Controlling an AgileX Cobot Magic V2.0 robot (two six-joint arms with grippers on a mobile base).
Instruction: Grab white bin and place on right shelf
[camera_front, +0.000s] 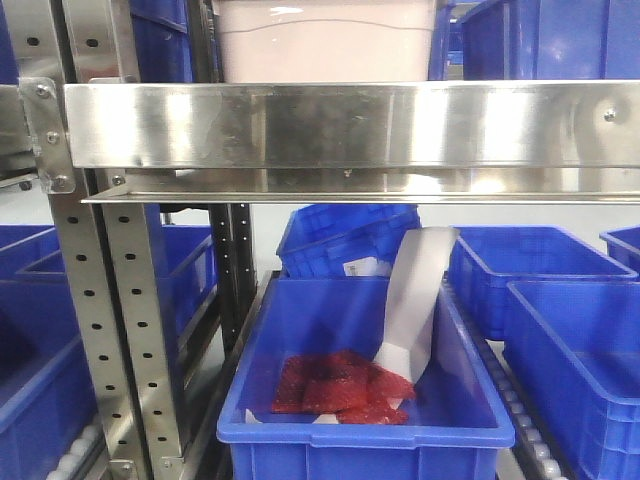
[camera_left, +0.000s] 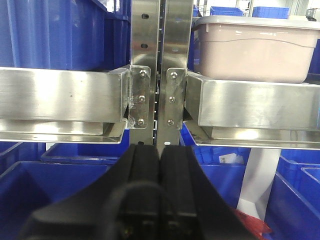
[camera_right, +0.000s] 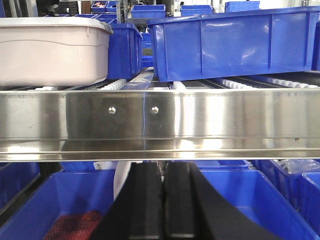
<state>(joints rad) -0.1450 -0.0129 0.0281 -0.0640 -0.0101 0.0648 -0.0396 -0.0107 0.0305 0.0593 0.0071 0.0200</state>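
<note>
The white bin (camera_front: 325, 40) is a pinkish-white tote standing on the right shelf (camera_front: 350, 125), behind its shiny steel front rail. The left wrist view shows the white bin (camera_left: 255, 50) at upper right above the right shelf (camera_left: 250, 105). Seen from the right wrist, the white bin (camera_right: 50, 52) sits at upper left on rollers above the right shelf (camera_right: 200, 120). My left gripper (camera_left: 160, 150) is shut and empty, below the uprights. My right gripper (camera_right: 163, 167) is shut and empty, below the rail. Neither touches the bin.
Blue crates (camera_right: 235, 45) stand beside the bin on the same level. Below the shelf, a blue crate (camera_front: 360, 400) holds red packets (camera_front: 340, 385) and a white strip (camera_front: 415, 300). Perforated steel uprights (camera_front: 110, 320) stand at left; more blue crates (camera_front: 570, 330) lie at right.
</note>
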